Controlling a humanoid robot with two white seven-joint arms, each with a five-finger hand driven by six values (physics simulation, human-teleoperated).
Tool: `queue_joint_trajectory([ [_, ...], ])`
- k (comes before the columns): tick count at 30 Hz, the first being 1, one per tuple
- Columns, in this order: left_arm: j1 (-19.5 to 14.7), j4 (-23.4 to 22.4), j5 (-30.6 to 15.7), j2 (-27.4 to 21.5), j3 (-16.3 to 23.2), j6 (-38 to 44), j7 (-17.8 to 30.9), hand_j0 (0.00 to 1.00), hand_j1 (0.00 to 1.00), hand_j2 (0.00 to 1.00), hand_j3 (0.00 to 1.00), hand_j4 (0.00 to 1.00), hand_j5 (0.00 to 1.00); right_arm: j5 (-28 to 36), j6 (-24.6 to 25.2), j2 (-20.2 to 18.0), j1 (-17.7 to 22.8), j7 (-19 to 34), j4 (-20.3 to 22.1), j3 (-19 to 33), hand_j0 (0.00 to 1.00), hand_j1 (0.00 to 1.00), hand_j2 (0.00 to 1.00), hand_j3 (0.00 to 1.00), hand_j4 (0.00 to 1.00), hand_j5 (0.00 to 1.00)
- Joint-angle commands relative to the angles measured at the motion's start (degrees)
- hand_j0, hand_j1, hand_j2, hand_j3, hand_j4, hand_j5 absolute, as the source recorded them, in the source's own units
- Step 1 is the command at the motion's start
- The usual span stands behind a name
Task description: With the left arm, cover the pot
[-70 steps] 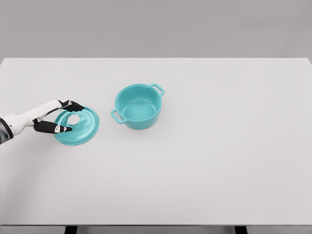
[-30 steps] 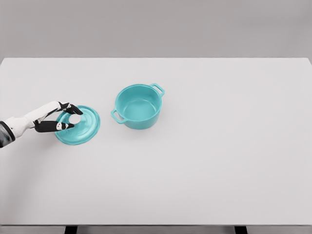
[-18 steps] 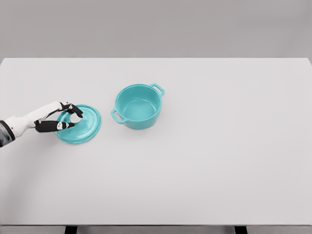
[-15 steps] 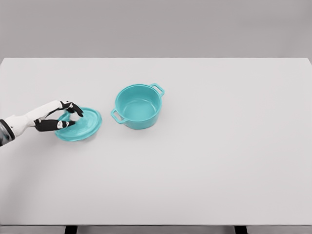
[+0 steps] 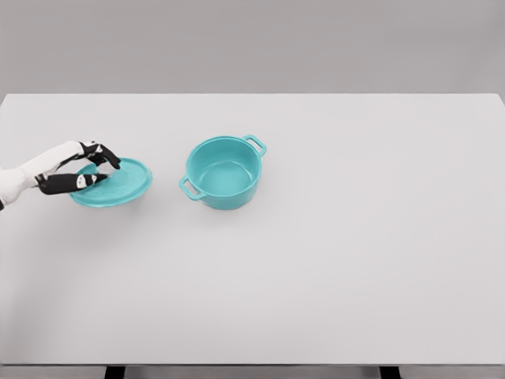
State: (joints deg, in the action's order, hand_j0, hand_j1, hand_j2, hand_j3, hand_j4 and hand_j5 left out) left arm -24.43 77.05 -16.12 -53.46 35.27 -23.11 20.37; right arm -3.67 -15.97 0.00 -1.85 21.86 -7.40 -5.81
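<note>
- Where your left hand [image 5: 79,170] comes in from the left edge, you see its dark fingers [image 5: 101,155] pinched on the teal lid [image 5: 118,183], holding it tilted.
- To the right of that hand, apart from the lid, you find the open teal pot [image 5: 224,172] upright on the white table [image 5: 355,237].

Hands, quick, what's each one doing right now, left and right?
Left hand: closed on the teal lid, near its left side.
Right hand: not in view.
</note>
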Motion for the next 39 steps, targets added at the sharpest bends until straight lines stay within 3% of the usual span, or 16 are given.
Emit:
queue_joint_trajectory([
  [1,0.0,0.6,-0.2,0.1,-1.4,0.0,-0.1,0.49,0.49,0.49,0.49,0.49,0.49,0.0,0.0,0.0,0.0,0.0,0.0,0.0,1.00,1.00,1.00,1.00,1.00,1.00],
  [14,0.4,2.0,0.2,5.0,-6.4,-1.5,-1.5,0.49,0.49,0.49,0.49,0.49,0.49,0.0,0.0,0.0,0.0,0.0,0.0,0.0,1.00,1.00,1.00,1.00,1.00,1.00],
  [18,1.0,2.3,5.2,9.0,-9.6,-1.6,-1.7,0.49,0.49,0.49,0.49,0.49,0.49,0.0,0.0,0.0,-0.1,0.0,0.0,0.0,1.00,1.00,1.00,1.00,1.00,1.00],
  [25,1.1,2.4,10.4,12.3,-10.7,-1.6,-4.0,0.49,0.49,0.49,0.49,0.49,0.49,0.0,0.0,0.0,0.0,0.0,0.0,0.0,1.00,1.00,1.00,1.00,1.00,1.00],
  [31,1.8,2.9,17.8,16.5,-12.9,-1.4,-6.0,0.48,0.48,0.48,0.48,0.48,0.48,0.0,0.0,0.0,0.0,0.0,0.0,0.0,1.00,1.00,1.00,1.00,1.00,1.00],
  [39,1.9,3.0,22.9,21.1,-13.0,-1.2,-6.4,0.48,0.48,0.48,0.48,0.48,0.48,0.0,0.0,0.0,0.0,0.0,0.0,0.0,1.00,1.00,1.00,1.00,1.00,1.00],
])
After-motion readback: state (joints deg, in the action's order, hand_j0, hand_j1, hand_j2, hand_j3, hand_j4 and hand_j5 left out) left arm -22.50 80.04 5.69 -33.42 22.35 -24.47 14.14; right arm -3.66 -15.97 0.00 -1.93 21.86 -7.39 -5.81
